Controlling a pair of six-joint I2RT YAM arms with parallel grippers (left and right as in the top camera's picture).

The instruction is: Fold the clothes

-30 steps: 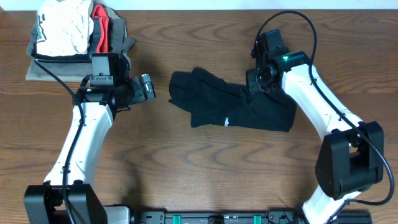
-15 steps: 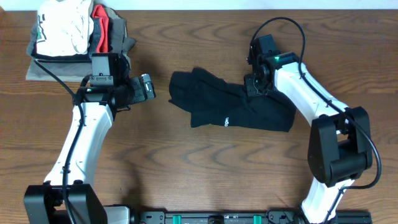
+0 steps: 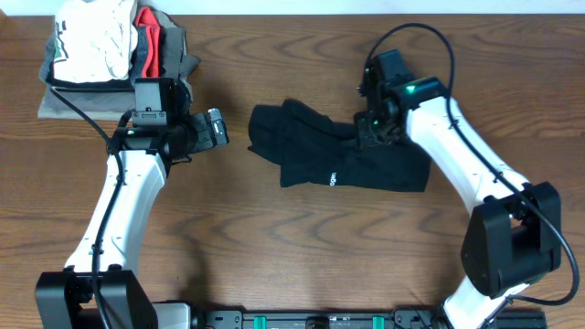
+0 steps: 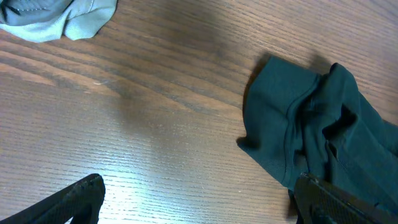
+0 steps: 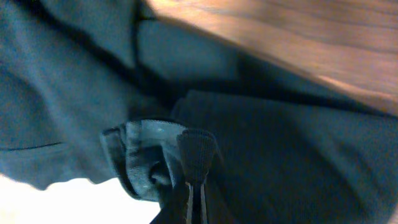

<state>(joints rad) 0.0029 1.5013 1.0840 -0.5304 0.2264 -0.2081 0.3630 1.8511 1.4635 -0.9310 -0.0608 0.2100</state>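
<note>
The black T-shirt (image 3: pixel 338 160) lies bunched in the table's middle, its small white logo (image 3: pixel 334 177) facing up. My right gripper (image 3: pixel 366 135) is at its upper right part. In the right wrist view the fingers (image 5: pixel 196 177) are closed together with a fold of the dark fabric (image 5: pixel 140 158) pinched at them. My left gripper (image 3: pixel 218 128) is open and empty, to the left of the shirt. In the left wrist view its fingers (image 4: pixel 199 199) straddle bare wood, with the shirt's left edge (image 4: pixel 292 130) just ahead on the right.
A pile of other garments sits at the back left: a white one with dark print (image 3: pixel 91 41), a red one (image 3: pixel 146 37) and a grey-olive folded one (image 3: pixel 59 102). A grey cloth corner (image 4: pixel 62 15) shows in the left wrist view.
My right gripper has shifted slightly left and down onto the shirt's upper right part, and the fabric there has bunched a little. The left arm has not moved.
</note>
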